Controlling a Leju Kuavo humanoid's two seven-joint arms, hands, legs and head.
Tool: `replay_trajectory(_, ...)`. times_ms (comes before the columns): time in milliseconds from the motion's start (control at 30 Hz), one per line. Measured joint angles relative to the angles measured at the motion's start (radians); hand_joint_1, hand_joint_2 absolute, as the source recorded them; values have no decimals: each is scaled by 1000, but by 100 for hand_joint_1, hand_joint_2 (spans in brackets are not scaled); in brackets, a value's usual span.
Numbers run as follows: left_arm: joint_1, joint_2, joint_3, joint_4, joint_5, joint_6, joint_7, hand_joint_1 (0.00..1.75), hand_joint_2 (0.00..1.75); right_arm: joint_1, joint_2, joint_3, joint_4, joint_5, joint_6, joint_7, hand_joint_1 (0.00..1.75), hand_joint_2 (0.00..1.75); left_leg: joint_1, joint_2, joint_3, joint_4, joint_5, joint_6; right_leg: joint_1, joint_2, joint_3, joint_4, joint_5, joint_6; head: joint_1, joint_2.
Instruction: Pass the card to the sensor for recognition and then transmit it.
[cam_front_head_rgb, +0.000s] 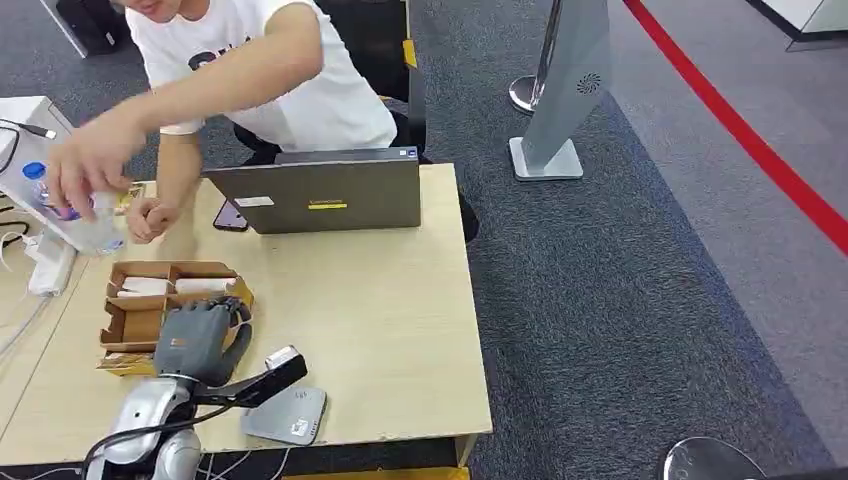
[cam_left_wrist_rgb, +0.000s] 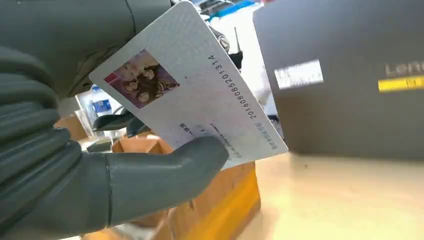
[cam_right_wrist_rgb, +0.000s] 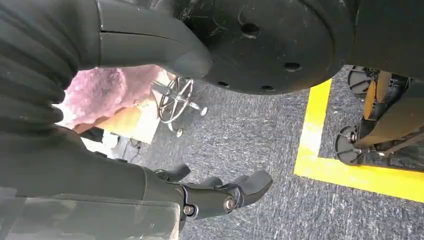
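My left hand (cam_front_head_rgb: 200, 338) hovers at the near left of the table over a cardboard box (cam_front_head_rgb: 125, 322). In the left wrist view that hand (cam_left_wrist_rgb: 75, 165) pinches a white card (cam_left_wrist_rgb: 200, 95) between thumb and fingers; the card bears a small photo and a printed number. The grey flat sensor pad (cam_front_head_rgb: 286, 415) lies on the table near the front edge, just right of the left forearm. My right hand (cam_right_wrist_rgb: 220, 192) hangs beside the body above the carpet, fingers apart, holding nothing.
An open grey laptop (cam_front_head_rgb: 320, 192) stands across the far side of the wooden table (cam_front_head_rgb: 390, 320), with a dark phone (cam_front_head_rgb: 229, 216) beside it. A person (cam_front_head_rgb: 270, 70) leans over the far left, one hand raised in front of a water bottle (cam_front_head_rgb: 70, 210). A grey floor stand (cam_front_head_rgb: 560, 100) rises beyond the table.
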Motion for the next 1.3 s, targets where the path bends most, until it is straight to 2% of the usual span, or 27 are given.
replay_trajectory(333,8,0,-15,34,-8,0,-5,175,175,0,0,4,1,-2,0,-3,0,175,0,0,0,0,0,0,0,0,0,0,0,0,0,0)
replay_trajectory(700,23,0,-101,41,-21,8,-13,175,175,0,0,33,3,-49,0,-11,0,175,0,0,0,0,0,0,0,0,0,0,0,0,0,0)
replay_trajectory(1300,30,-6,-161,59,-12,9,-22,175,175,-1,0,60,6,-76,0,-16,0,175,0,0,0,0,0,1,0,-1,0,0,0,0,0,0)
